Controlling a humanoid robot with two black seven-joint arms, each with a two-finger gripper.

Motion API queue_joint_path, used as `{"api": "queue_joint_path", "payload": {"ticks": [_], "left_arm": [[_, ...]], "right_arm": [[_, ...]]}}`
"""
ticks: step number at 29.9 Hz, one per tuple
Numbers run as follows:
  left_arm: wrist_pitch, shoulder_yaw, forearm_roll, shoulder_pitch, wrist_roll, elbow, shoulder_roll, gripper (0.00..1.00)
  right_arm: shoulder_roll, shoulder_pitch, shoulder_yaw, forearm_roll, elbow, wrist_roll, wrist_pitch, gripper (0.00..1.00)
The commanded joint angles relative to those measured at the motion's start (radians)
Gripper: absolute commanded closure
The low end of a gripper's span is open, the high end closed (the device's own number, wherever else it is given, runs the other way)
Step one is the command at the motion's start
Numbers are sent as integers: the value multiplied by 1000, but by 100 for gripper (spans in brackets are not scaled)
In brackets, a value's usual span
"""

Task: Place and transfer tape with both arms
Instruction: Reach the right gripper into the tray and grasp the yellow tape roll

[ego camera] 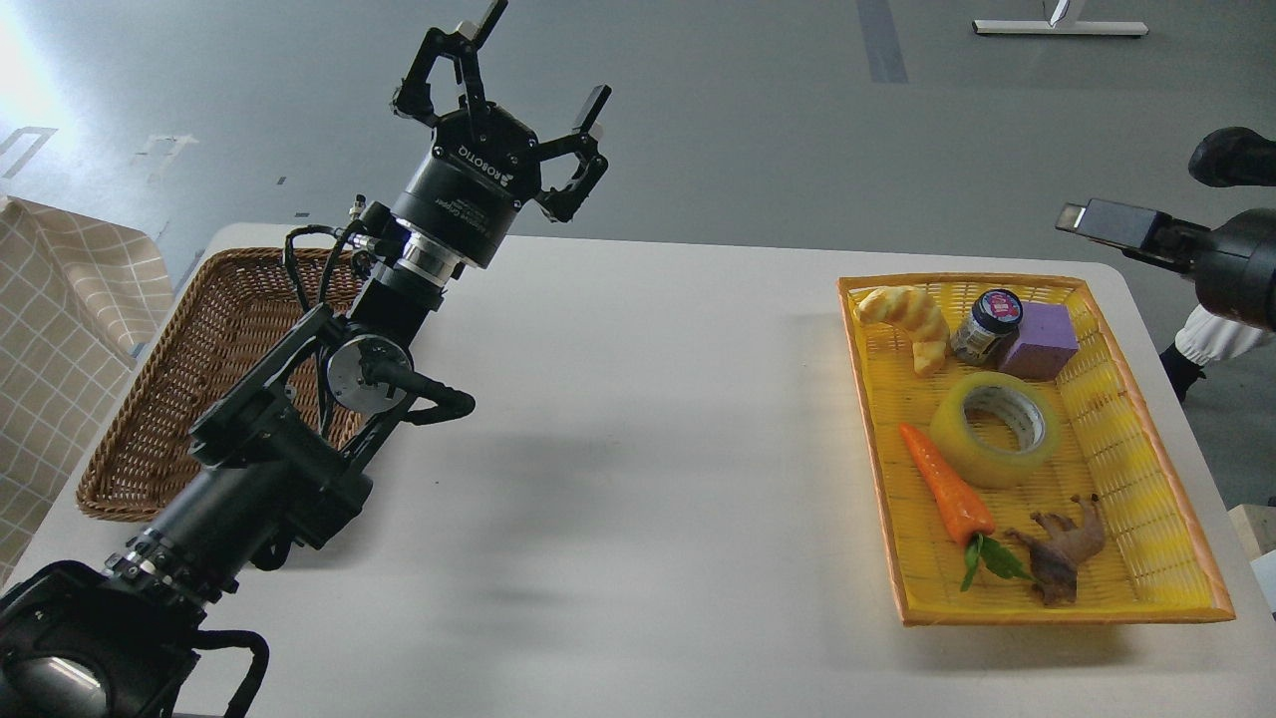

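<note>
Above the table [618, 419], left end effector [503, 85] spread wide, gripping nothing, tape [994, 429] lying in yellow tray [1146, 558]

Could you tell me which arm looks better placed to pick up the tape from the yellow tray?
Probably the right: the tape lies in the yellow tray at the table's right side, while the open left gripper is raised beyond the wicker basket.

One head view looks forward and down across the white table [638, 419] from close above its near edge
</note>
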Motion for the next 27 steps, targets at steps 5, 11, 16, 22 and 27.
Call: {"api": "queue_joint_path", "payload": {"ticks": [5,11,16,22,27], "left_arm": [[0,0,0,0,1,1,2,2],[0,-1,0,0,0,1,2,2],[0,-3,0,2,0,1,0,2],[0,-3,0,2,0,1,2,2],[0,-3,0,0,0,1,2,2]], "right_arm": [[4,-63,-32,-229,10,0,0,3],[8,-142,-35,-294,2,0,0,3],[56,-202,-33,-363,-1,0,0,3],[108,-206,-35,-430,-7,-2,0,4],[149,-206,-35,-487,-48,-2,0,7]]}}
